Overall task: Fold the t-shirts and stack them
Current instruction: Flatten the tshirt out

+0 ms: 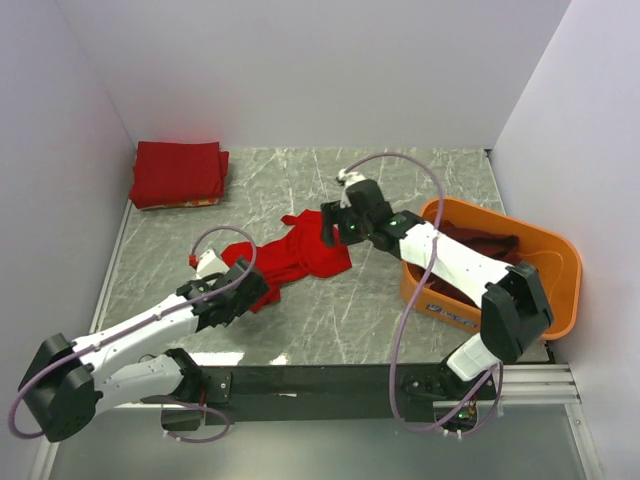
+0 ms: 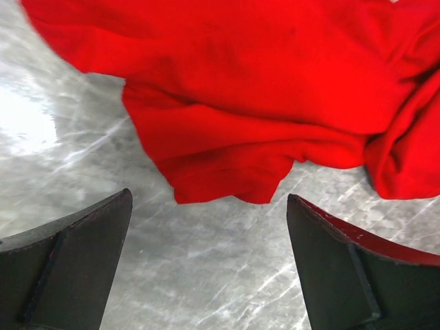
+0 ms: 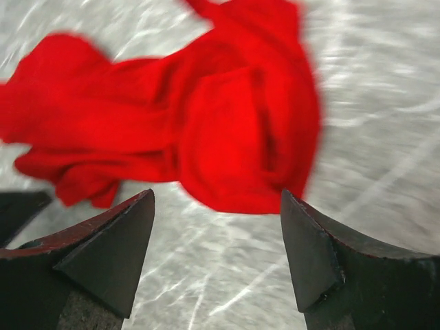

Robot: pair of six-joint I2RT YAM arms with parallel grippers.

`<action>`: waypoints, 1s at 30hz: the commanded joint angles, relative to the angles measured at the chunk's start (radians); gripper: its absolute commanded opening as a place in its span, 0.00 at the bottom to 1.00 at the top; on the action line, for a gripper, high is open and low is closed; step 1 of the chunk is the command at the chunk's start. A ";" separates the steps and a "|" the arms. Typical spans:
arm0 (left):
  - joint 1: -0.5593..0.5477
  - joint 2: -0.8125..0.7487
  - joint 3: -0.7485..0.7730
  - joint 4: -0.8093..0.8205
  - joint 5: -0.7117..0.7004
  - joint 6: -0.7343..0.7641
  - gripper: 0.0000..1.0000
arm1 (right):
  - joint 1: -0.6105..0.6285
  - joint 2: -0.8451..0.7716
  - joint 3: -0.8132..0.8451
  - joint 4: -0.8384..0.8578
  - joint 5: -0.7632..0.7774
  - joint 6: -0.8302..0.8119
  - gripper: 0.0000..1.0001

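A crumpled bright red t-shirt (image 1: 300,255) lies in the middle of the grey marbled table (image 1: 420,180). Folded red t-shirts (image 1: 178,173) are stacked at the back left corner. A dark maroon t-shirt (image 1: 480,245) lies in the orange tub. My left gripper (image 1: 250,285) is at the crumpled shirt's near left end. In the left wrist view the left gripper (image 2: 210,206) is open just short of the shirt's hem (image 2: 227,185). My right gripper (image 1: 330,225) hovers at the shirt's far right end. Seen from the right wrist, that gripper (image 3: 217,206) is open and empty, with the red cloth (image 3: 206,130) beyond it.
The orange plastic tub (image 1: 560,262) stands at the table's right edge, under the right arm's forearm. White walls close in the back and both sides. A black rail (image 1: 320,380) runs along the near edge by the arm bases.
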 commanded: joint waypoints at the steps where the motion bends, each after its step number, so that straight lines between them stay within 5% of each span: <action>1: 0.015 0.039 -0.036 0.167 0.071 0.054 0.99 | 0.050 0.040 0.033 0.071 -0.056 -0.039 0.80; 5: 0.045 0.102 -0.073 0.264 0.106 0.067 0.97 | 0.110 0.153 0.097 0.095 -0.091 -0.039 0.80; 9: 0.099 0.159 -0.096 0.320 0.155 0.096 0.84 | 0.137 0.254 0.165 0.104 -0.098 -0.022 0.80; 15: 0.111 0.205 -0.101 0.349 0.161 0.114 0.52 | 0.147 0.402 0.264 0.084 -0.009 -0.002 0.73; 19: 0.116 0.222 -0.101 0.343 0.160 0.110 0.19 | 0.147 0.472 0.313 0.078 0.051 0.000 0.66; 22: 0.117 0.228 -0.084 0.306 0.154 0.107 0.01 | 0.151 0.504 0.313 0.092 0.085 0.001 0.52; 27: 0.117 0.197 -0.064 0.246 0.132 0.102 0.01 | 0.153 0.560 0.344 0.017 0.192 0.021 0.40; 30: 0.117 0.158 -0.047 0.180 0.105 0.087 0.01 | 0.153 0.546 0.318 0.025 0.231 0.019 0.11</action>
